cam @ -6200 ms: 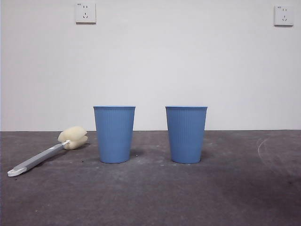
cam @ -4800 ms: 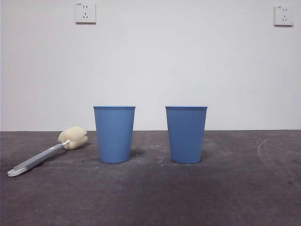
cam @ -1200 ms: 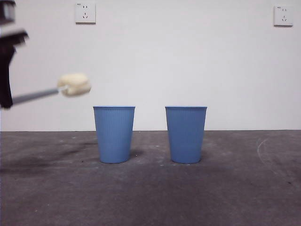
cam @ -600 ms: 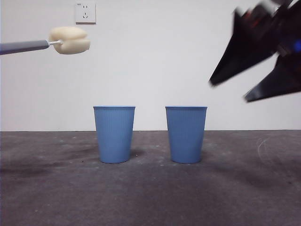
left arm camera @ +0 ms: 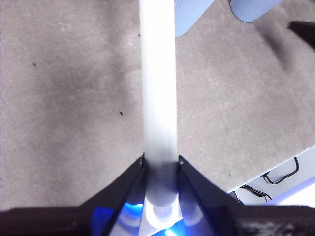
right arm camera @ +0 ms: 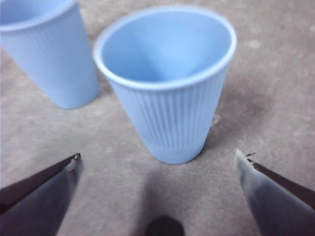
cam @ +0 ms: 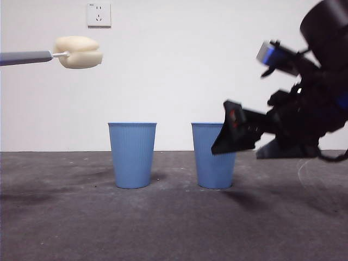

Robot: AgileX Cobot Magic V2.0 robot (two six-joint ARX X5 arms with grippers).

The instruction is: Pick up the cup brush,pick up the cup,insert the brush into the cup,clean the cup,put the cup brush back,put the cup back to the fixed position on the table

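Ribbed blue cup (cam: 213,157); cream sponge, seemingly grey-handled cup brush (cam: 77,52).

You have bare table (cam: 163,228) low in the frame; the second cup (cam: 132,155) stands just left of the cup (cam: 209,157).

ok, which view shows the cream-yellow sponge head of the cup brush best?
Front view: the cream-yellow sponge head shows whole, in the air against the wall. Left wrist view shows only the grey handle clamped in the left gripper. Right wrist view shows none of it.
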